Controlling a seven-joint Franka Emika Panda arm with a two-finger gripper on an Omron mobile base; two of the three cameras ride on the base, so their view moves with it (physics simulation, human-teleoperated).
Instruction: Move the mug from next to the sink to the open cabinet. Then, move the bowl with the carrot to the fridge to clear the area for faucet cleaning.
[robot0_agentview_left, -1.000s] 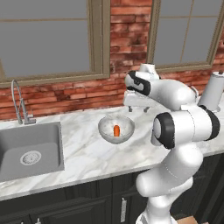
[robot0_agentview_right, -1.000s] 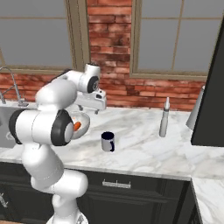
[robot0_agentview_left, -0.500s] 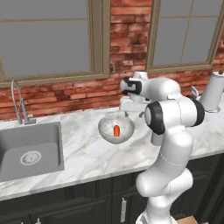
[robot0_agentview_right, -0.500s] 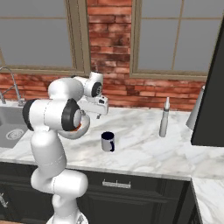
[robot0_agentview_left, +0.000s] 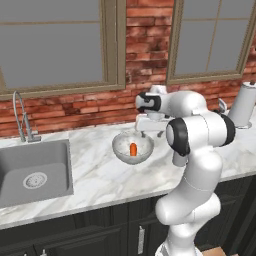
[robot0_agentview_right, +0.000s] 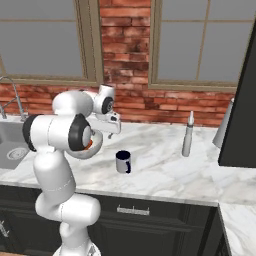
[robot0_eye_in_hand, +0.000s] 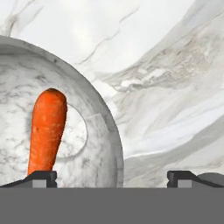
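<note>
The grey-white marbled bowl (robot0_agentview_left: 121, 145) sits on the marble counter right of the sink (robot0_agentview_left: 15, 167), with the orange carrot (robot0_agentview_left: 133, 149) lying inside it. My gripper (robot0_agentview_left: 150, 132) hangs open just above the bowl's far right rim. In the hand view the gripper (robot0_eye_in_hand: 111, 178) straddles the rim of the bowl (robot0_eye_in_hand: 107, 127): one tip is over the inside by the carrot (robot0_eye_in_hand: 47, 131), the other over bare counter. The navy mug (robot0_agentview_right: 123, 161) stands upright on the counter, apart from the gripper (robot0_agentview_right: 111, 134). The silver faucet (robot0_agentview_left: 22, 116) rises behind the sink.
A slim grey bottle (robot0_agentview_right: 188, 135) stands at the back of the counter right of the mug. A pale upright cylinder (robot0_agentview_left: 243, 104) stands at the far right. A dark tall panel (robot0_agentview_right: 240, 110) closes the right side. A brick wall and windows run behind the counter.
The arm's elbow has swung up and inward, and the hand has shifted slightly toward the bowl. The gripper stays open; bowl, carrot and mug have not moved.
</note>
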